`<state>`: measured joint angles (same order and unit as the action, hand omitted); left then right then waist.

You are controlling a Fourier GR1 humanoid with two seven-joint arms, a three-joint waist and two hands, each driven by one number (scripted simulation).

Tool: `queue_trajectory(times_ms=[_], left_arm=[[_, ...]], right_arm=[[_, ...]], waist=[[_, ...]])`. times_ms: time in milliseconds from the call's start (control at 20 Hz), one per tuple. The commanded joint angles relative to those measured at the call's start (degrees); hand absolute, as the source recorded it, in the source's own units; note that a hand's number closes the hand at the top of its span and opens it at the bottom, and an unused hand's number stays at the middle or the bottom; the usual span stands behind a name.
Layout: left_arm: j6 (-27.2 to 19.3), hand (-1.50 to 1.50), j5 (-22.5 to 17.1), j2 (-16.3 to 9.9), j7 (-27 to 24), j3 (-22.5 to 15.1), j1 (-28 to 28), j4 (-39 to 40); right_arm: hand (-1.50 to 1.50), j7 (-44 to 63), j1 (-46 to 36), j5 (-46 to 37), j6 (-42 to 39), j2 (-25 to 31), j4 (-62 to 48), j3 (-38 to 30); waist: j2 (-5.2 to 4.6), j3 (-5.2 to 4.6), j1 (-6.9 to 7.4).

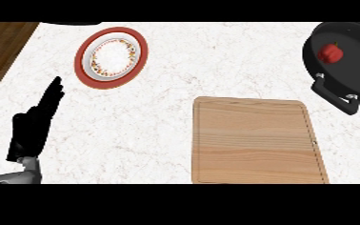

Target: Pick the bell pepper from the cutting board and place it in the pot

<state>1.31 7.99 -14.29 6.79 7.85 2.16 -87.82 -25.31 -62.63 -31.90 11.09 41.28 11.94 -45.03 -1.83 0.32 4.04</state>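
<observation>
A red bell pepper (pixel 330 53) lies inside the black pot (pixel 314 52) at the counter's far right, partly cut off by the view's edge. The pot's handle (pixel 336 97) points toward me. A bare wooden cutting board (pixel 256 140) lies at lower centre right. My left hand (pixel 35 121) rests at the lower left with its fingers straight and pointing up, far from the board and the pot. My right hand does not show.
A red-rimmed plate (pixel 111 57) with a white patterned centre sits at the upper left. The marble counter (pixel 175 76) meets a strip of brown wood (pixel 13 40) at its left edge.
</observation>
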Motion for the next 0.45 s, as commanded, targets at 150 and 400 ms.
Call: queue_trajectory(times_ms=[150,400], left_arm=[[0.5,0.0,-0.7,0.3,1.3,0.3,-0.6,-1.4],[0.7,0.0,-0.5,-0.4,-0.3,1.4,-2.5,-0.6]], right_arm=[[-1.5,-3.7,3.8,5.2,-9.0,2.7,-1.7,-3.9],[-1.5,-6.6,8.7,8.0,-13.5,5.4,-1.2,-5.4]], waist=[[0.52,-0.06,-0.93],[0.87,-0.11,-1.7]])
